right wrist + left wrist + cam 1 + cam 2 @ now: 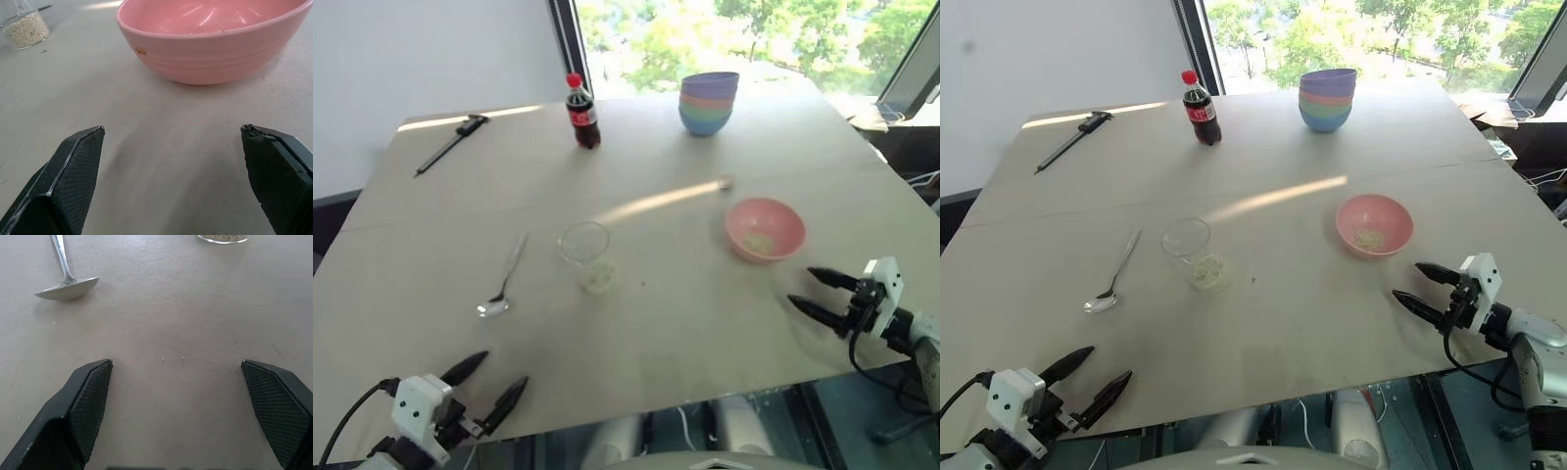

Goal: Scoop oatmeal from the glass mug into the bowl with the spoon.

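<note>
So the oatmeal (1208, 272) is sitting as a pale flaky layer in the bottom of the glass mug (1191, 251), which stands upright around the middle of the table (1263, 343), thin clear walls, nothing else touching it. A little oatmeal clump (1367, 237) is also lying inside the pink bowl (1375, 224), off to the right of the mug with bare tabletop between them. The bowl is smooth plastic, shallow and round, with faint ridges around the outside and a tiny orange speck on its wall. The spoon (1110, 276) lies flat to the left of the mug, shiny metal, long thin handle pointing away from the robot, oval end nearer it. The left gripper (1097, 380) hovers at the near left edge of the table, jaws spread wide and holding nothing, the spoon a bit ahead of it and the mug further off to its right. The right gripper (1422, 289) is near the right edge, also wide open and empty, aimed at the bowl, which sits just in front of it, not touching. The fingers (78, 176) are black with a fine cross-hatched grip texture. Way at the back there's a cola bottle (1199, 110), a stack of coloured bowls (1326, 100) and a long black tool (1073, 137), all well clear of the action.
</note>
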`<action>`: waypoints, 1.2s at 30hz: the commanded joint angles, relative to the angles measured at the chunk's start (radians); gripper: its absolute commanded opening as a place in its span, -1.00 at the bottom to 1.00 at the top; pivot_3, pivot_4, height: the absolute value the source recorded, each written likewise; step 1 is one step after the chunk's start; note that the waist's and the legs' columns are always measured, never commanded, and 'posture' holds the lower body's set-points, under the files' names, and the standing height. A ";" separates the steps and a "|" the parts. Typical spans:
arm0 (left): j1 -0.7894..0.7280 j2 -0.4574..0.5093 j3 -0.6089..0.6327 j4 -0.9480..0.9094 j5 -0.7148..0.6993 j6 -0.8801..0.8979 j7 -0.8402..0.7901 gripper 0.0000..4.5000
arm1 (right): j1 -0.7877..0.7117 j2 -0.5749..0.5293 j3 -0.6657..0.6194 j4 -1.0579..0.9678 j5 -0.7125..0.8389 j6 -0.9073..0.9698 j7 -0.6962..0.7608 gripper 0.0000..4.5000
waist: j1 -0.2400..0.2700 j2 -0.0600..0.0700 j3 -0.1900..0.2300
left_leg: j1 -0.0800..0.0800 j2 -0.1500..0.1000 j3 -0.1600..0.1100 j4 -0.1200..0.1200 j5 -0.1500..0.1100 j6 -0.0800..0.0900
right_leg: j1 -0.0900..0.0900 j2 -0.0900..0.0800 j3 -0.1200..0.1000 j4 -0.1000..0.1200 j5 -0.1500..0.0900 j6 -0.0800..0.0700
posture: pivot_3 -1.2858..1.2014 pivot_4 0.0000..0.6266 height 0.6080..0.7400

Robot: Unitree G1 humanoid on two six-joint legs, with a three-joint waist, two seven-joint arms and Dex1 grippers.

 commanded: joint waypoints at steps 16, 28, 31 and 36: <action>-0.031 0.044 -0.050 0.010 0.003 0.028 0.014 0.99 | 0.009 0.004 -0.002 0.003 0.002 -0.057 0.006 1.00 | 0.002 0.000 0.000 | 0.000 0.000 -0.001 0.000 0.000 0.000 | 0.000 0.000 -0.001 0.000 0.000 0.000 | 0.03 -0.52 1.00; 0.021 0.090 -0.076 -0.149 -0.105 0.207 -0.016 0.99 | 0.015 -0.052 0.023 -0.075 0.017 -0.008 0.056 1.00 | -0.001 -0.002 0.001 | 0.000 0.001 -0.001 0.000 0.000 0.000 | 0.000 0.001 -0.001 0.000 0.000 0.000 | 0.03 -0.52 1.00; 0.012 0.094 -0.076 -0.226 -0.144 0.279 0.022 0.99 | 0.016 -0.076 0.057 -0.172 0.048 0.052 0.085 1.00 | -0.001 -0.003 0.003 | -0.001 0.001 -0.001 0.000 0.000 0.000 | 0.000 0.000 -0.001 0.000 0.000 0.000 | 0.03 -0.52 1.00; -0.026 0.074 -0.071 -0.347 -0.179 0.437 0.181 0.99 | -0.011 -0.084 0.138 -0.401 0.143 0.192 0.087 1.00 | 0.000 -0.011 0.009 | -0.001 0.004 -0.003 0.000 0.000 0.000 | 0.000 0.000 -0.003 0.000 0.000 0.000 | 0.03 -0.52 1.00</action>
